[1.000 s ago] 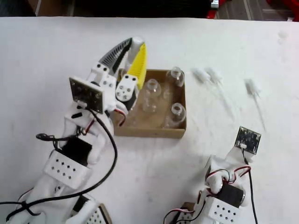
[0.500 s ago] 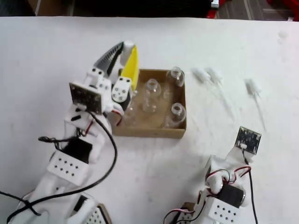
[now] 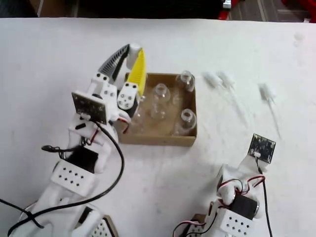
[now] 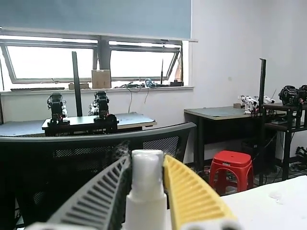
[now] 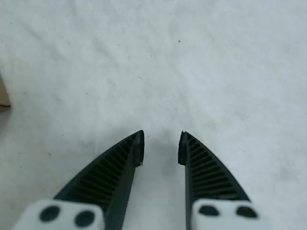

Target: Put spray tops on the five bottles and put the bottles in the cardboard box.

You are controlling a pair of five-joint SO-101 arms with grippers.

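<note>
I can't make out any readable text, label, number or sign from here.

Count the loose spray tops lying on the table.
3. Two spray tops lie side by side just right of the cardboard box, one farther right. The arm may hide others.
</note>
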